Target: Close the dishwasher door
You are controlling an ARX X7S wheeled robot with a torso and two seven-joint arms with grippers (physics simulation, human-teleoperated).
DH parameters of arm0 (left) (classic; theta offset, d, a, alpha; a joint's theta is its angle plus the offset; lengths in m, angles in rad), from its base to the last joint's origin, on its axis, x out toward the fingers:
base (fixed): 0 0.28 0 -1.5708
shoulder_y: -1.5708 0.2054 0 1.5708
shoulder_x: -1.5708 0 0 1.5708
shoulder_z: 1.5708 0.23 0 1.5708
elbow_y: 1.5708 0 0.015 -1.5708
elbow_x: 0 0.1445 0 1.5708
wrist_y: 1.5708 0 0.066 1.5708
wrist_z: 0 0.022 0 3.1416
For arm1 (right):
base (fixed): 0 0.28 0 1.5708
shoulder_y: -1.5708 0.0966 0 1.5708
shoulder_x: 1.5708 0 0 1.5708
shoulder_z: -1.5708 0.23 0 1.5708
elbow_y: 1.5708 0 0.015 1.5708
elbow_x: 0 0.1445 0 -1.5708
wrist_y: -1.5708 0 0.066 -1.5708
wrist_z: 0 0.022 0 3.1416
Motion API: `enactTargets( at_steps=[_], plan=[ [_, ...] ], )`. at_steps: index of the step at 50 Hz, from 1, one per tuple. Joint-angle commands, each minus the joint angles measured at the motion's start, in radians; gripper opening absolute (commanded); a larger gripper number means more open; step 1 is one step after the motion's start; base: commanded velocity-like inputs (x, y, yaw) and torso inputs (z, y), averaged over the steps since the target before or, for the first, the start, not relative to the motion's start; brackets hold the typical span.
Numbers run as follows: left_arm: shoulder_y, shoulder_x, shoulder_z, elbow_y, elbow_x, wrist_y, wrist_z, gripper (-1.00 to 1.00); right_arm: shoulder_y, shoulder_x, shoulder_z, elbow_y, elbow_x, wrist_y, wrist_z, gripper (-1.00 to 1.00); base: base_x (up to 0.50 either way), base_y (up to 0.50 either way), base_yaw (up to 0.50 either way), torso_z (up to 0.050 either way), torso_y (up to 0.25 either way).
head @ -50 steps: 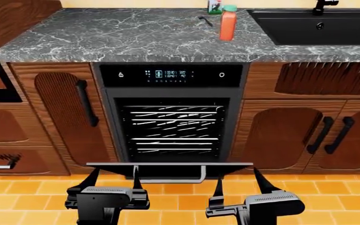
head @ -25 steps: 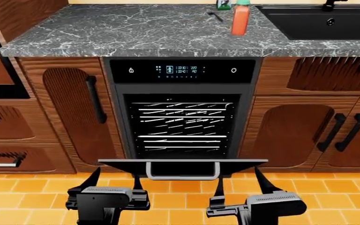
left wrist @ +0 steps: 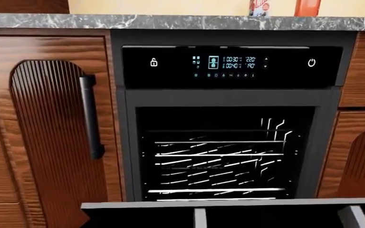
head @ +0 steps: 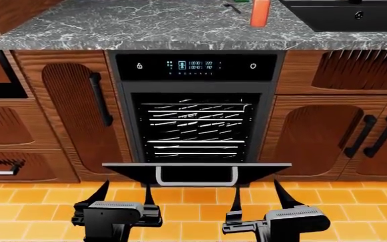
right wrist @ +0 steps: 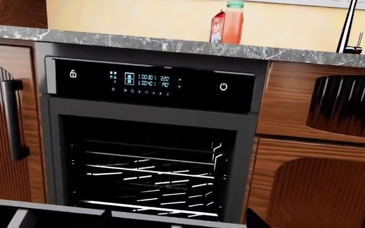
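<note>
**A:** Left gripper (head: 123, 194) and right gripper (head: 254, 194) are both spread wide, holding nothing, just short of the dishwasher door (head: 197, 174), which hangs flat open.

**B:** Looks stiff, hinged, probably slick glass. I'd lift under the handle (head: 197, 177) edge.

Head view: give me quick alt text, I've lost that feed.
The dishwasher door hangs fully open, lying flat with its handle facing the robot, racks exposed behind it. Both grippers, left and right, are open and empty just below the door's front edge, not touching it. Wooden cabinets flank the machine under a marble counter.
</note>
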Motion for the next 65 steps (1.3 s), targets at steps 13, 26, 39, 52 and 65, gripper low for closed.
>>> enactTargets(
  at_steps=[13,26,39,52,65],
  plan=[
    [-0.006,-0.010,0.015,-0.001,-0.011,-0.006,-0.008,1.00,0.001,0.012,-0.014,-0.003,0.008,-0.002,0.016,1.00,0.00,0.00,0.00,-0.050,0.000],
    [-0.006,-0.015,0.022,-0.001,-0.016,-0.004,-0.012,1.00,0.004,0.018,-0.021,-0.003,0.011,-0.004,0.025,1.00,0.00,0.00,0.00,-0.050,0.000],
    [-0.002,-0.021,0.030,0.006,-0.020,-0.003,-0.018,1.00,0.007,0.023,-0.028,-0.004,0.016,-0.004,0.032,1.00,0.00,0.00,0.00,-0.050,0.000],
    [-0.004,-0.025,0.037,0.006,-0.022,-0.004,-0.024,1.00,-0.001,0.032,-0.035,-0.005,0.016,-0.016,0.040,1.00,0.00,0.00,0.00,-0.050,0.000],
    [-0.003,-0.030,0.042,0.010,-0.029,-0.004,-0.028,1.00,-0.003,0.040,-0.043,-0.008,0.018,-0.018,0.044,1.00,0.00,0.00,0.00,-0.050,0.000]
  ],
)
